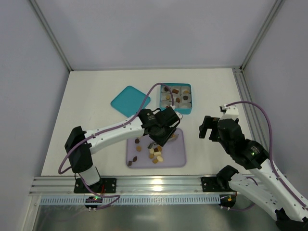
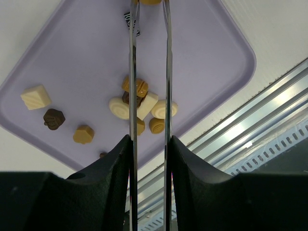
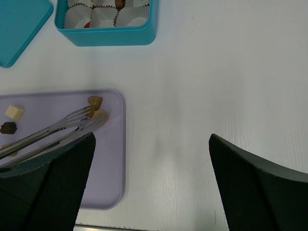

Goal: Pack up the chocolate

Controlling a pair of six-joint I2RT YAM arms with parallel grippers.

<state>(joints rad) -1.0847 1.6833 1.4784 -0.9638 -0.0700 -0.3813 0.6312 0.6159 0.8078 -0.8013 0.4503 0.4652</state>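
Note:
Loose chocolate pieces [image 2: 139, 103] in tan, cream and dark brown lie on a lilac tray [image 1: 168, 156]. My left gripper [image 2: 149, 139] is shut on metal tongs [image 2: 133, 72] and hovers over the tray [image 2: 72, 57]. In the right wrist view the tongs [image 3: 53, 130] reach the tray's far right corner, their tips at a tan piece [image 3: 95, 102]. A teal box [image 1: 176, 98] with white paper cups holds several pieces. My right gripper [image 3: 151, 136] is open and empty over bare table, right of the tray.
The teal lid [image 1: 130, 100] lies flat to the left of the box. An aluminium rail [image 1: 144, 185] runs along the near table edge. The enclosure walls stand at the back and on both sides.

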